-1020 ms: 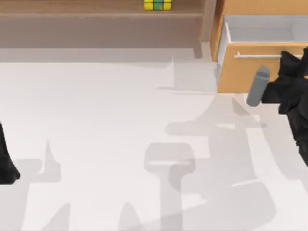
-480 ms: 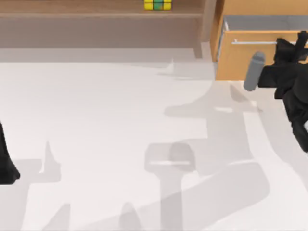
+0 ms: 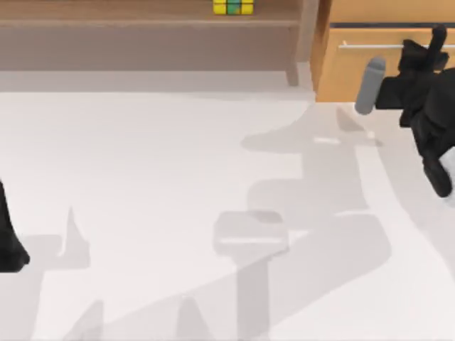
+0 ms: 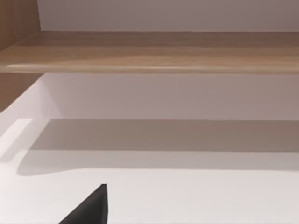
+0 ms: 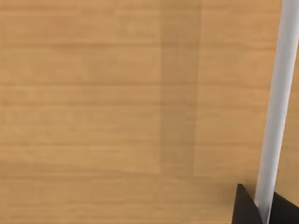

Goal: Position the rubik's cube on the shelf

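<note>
The rubik's cube (image 3: 233, 6) is seen resting on the shelf (image 3: 142, 15) at 12 o'clock of the bench (image 3: 178, 177). The right claw (image 3: 429, 48) is clamped on the handle (image 3: 370, 45) of the drawer cabinet (image 3: 348, 71) at 2 o'clock. The left arm (image 3: 8, 234) is parked at 9 o'clock; whether its claw is apart or together cannot be told.

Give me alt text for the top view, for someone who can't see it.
The rubik's cube sits on the shelf at the top edge, while the right gripper is at the handle of the nearly closed drawer at upper right. The left arm is parked at the left edge.
</note>
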Controlling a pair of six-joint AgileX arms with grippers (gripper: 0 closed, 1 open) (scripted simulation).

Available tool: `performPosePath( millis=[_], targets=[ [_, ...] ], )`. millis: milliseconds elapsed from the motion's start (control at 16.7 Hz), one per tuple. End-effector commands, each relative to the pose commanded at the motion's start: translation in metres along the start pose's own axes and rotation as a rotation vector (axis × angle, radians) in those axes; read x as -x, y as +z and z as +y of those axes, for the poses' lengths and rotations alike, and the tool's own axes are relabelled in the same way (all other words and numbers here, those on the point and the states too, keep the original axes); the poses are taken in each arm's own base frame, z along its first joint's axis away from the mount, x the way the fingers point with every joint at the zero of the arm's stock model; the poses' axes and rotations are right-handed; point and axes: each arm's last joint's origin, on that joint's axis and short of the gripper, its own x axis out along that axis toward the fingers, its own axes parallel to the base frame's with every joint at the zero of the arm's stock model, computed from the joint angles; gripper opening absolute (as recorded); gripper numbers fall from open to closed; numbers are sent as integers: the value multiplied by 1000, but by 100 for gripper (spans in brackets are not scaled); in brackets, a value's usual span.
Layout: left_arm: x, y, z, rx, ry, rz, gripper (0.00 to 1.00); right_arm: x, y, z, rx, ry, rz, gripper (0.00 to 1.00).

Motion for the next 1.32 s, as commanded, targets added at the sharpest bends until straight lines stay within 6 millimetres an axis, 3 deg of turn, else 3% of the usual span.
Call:
performPosePath(
  millis=[240,540,1320],
  targets=[
    [0,0,0,0,0,0,100,-24,-1,-1,0,0,0,0],
    [0,0,0,0,0,0,100,-26,-1,-1,0,0,0,0],
    [0,0,0,0,0,0,100,-26,-1,-1,0,0,0,98]
  ],
)
